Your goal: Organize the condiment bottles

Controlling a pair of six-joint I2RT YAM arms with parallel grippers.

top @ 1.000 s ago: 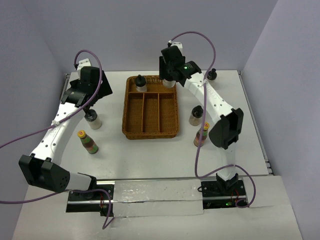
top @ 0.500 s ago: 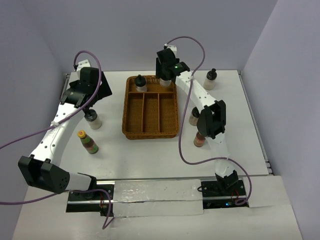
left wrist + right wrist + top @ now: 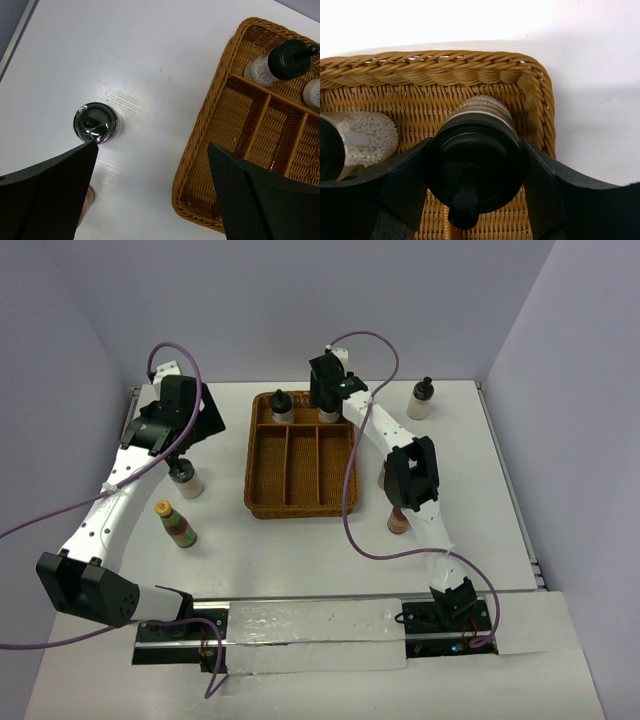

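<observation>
My right gripper is shut on the black cap of a squat whitish bottle, held upright over the back right corner of the wicker tray. A second whitish bottle stands in the tray's back compartment and lies just left of the held one in the right wrist view. My left gripper is open, above a whitish bottle on the table left of the tray. A reddish-brown bottle with a yellow cap stands in front of it.
Another whitish bottle stands at the back right. To the right of the tray, a whitish bottle and a reddish-brown one are partly hidden behind my right arm. The tray's three long front compartments hold nothing.
My right gripper has moved left and down with its bottle, to the tray's back right corner. The left arm has not moved.
</observation>
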